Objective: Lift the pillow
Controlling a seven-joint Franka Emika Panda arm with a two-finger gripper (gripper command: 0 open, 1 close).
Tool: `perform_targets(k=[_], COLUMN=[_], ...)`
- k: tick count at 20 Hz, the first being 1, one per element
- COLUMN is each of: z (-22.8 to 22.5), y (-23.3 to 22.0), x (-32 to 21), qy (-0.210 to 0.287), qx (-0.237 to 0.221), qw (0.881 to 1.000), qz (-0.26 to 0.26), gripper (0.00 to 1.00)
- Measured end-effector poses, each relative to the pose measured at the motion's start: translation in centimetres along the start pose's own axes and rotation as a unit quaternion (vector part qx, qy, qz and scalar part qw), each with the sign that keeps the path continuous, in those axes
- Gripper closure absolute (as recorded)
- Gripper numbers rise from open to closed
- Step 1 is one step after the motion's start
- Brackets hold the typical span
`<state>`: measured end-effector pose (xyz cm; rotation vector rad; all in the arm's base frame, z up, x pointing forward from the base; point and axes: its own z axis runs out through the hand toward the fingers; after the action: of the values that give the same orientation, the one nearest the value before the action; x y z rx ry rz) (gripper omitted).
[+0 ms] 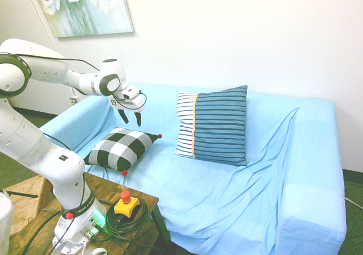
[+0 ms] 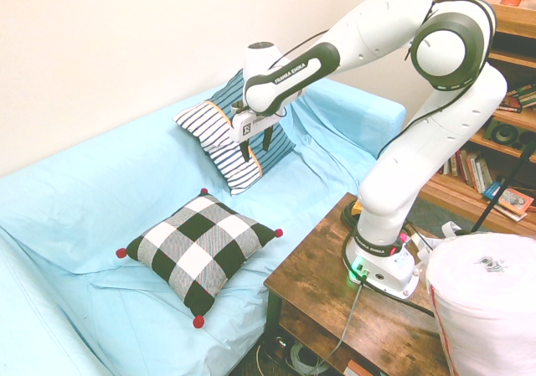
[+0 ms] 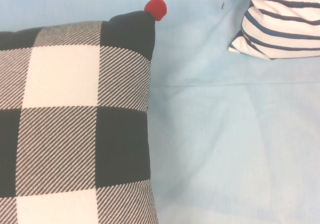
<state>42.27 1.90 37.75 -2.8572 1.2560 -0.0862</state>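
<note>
Pillow point(image 3: 75, 124) runs past the wrist view's edge; tool point(image 1: 131, 117) fingers apart.

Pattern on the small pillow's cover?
Small pillow: black-and-white buffalo check. Shows best in the second exterior view.

White robot arm, bent at its joints, claw point(image 1: 131, 118) pointing down.
The arm point(image 1: 42, 158) rises from its base point(image 2: 383, 267), bends at a high elbow point(image 2: 452, 45) with a dark ring, then reaches outward to the wrist point(image 1: 110, 79). Below the wrist hangs the claw, its two dark fingers point(image 2: 267, 137) spread apart with a gap between them, gripping nothing.
</note>
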Motion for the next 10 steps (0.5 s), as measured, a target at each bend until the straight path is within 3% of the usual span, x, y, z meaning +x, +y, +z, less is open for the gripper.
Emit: perform_targets(k=[4, 10], z=[0.5, 5.0], y=[-0.5, -2.9], x=[-1.2, -13.4], qy=[-0.002, -0.014], qx=[-0.004, -0.023], qw=[1.0, 0.999], qz=[-0.004, -0.045], gripper=[0.0, 0.0])
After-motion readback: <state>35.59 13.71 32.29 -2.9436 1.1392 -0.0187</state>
